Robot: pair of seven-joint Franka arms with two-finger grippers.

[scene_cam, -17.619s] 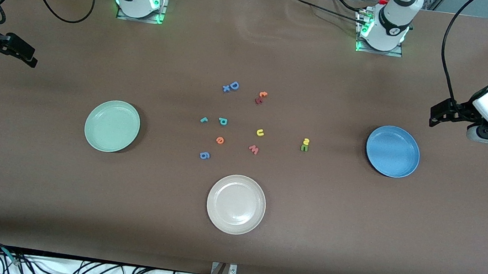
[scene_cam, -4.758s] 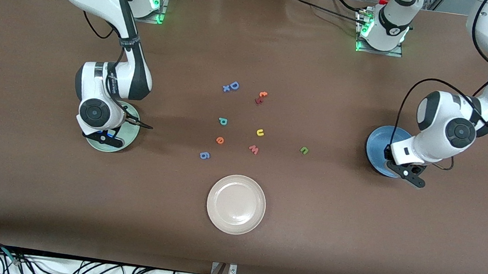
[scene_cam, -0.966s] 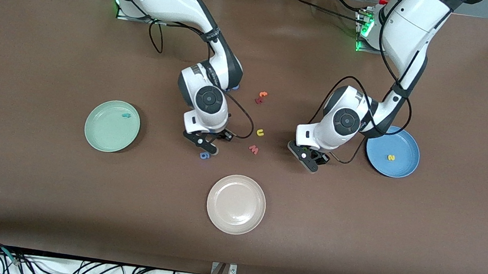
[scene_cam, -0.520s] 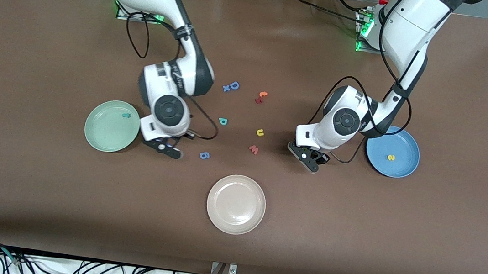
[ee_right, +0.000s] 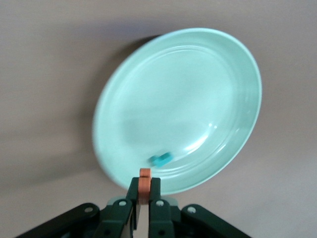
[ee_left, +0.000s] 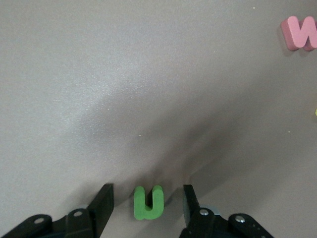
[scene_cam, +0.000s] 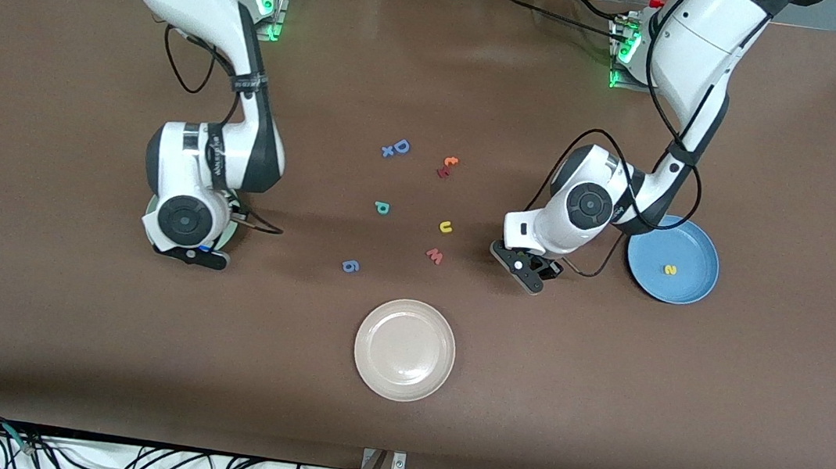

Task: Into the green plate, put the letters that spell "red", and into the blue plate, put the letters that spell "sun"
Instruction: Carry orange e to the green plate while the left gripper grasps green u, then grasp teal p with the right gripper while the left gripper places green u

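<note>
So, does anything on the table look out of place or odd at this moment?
Nothing stands out. The teal letter lies in the green plate, a yellow one in the blue plate. The right gripper holds the orange letter over the green plate; the left gripper, open, straddles the green letter.

"r" point(ee_right: 160, 159) in green plate point(ee_right: 218, 74)
</note>
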